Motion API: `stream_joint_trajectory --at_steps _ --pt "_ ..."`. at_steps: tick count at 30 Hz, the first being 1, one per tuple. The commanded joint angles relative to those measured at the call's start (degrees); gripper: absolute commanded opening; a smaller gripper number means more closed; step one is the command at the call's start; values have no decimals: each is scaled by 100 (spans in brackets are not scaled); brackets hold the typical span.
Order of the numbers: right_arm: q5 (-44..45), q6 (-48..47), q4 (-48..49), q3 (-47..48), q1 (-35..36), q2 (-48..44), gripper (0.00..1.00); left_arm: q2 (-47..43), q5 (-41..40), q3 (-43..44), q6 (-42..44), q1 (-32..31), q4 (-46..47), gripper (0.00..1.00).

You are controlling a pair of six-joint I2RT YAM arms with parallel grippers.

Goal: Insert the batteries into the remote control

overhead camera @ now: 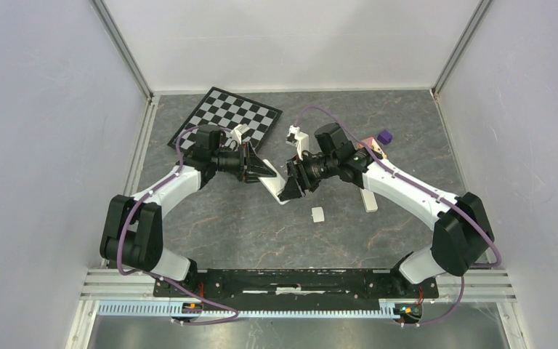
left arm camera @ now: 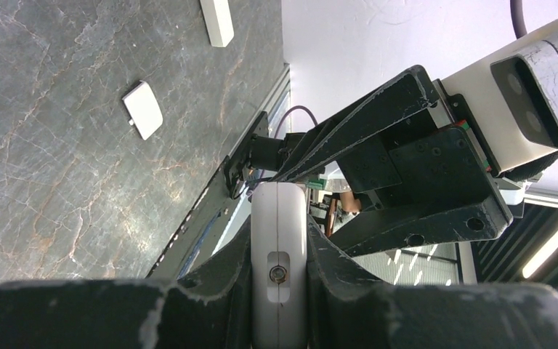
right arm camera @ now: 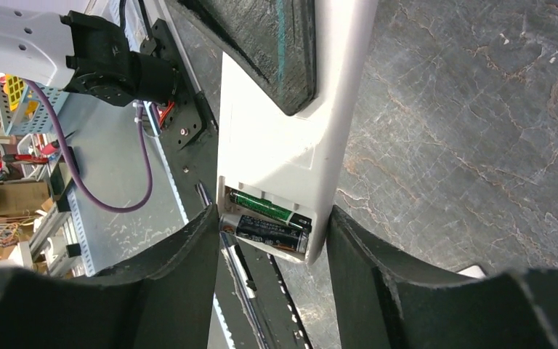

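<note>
Left claw point(left arm camera: 279, 234) clamps remote point(left arm camera: 279, 211) | cover point(left arm camera: 143, 109) lies nearby | checkerboard point(overhead camera: 234, 116) behind

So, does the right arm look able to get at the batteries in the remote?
Probably yes: the remote is uncovered, both batteries lie exposed, and the right claw straddles their end while the left claw holds it.

White remote control point(right arm camera: 290, 145); batteries point(right arm camera: 269, 227) green and black; board point(overhead camera: 236, 116) chequered black-and-white; table point(overhead camera: 247, 225) veined grey.
</note>
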Motion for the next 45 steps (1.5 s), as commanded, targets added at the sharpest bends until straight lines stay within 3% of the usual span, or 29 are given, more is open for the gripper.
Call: stream_joint_trajectory --at_steps 1,3,8,12,16,23,26,33,36,45 --pt "-205 -30 304 -47 33 30 50 -72 171 162 254 2 73 2" --pt "-226 -22 334 -69 33 14 53 -79 175 154 263 2 76 2" --pt "-304 82 541 -147 33 -127 83 -77 182 148 332 2 -72 2" --pt "-486 247 811 -261 24 -247 88 -68 186 161 391 2 -120 2" --pt "-577 365 978 -411 -10 -289 85 -58 182 166 422 2 -148 2" --pt "-694 565 1254 -642 -75 -306 59 -58 190 200 472 2 -202 2" --pt "-711 617 1325 -693 -90 -290 55 -83 199 199 480 2 -201 2" --pt "-797 634 1484 -876 -100 -292 53 -157 305 234 321 2 -165 2" --pt "-930 619 1688 -1066 -99 -301 59 -187 419 249 2 2 -3 2" --pt "-1412 296 2232 -1513 -146 -283 60 -265 841 -284 -2415 6 2767 2"
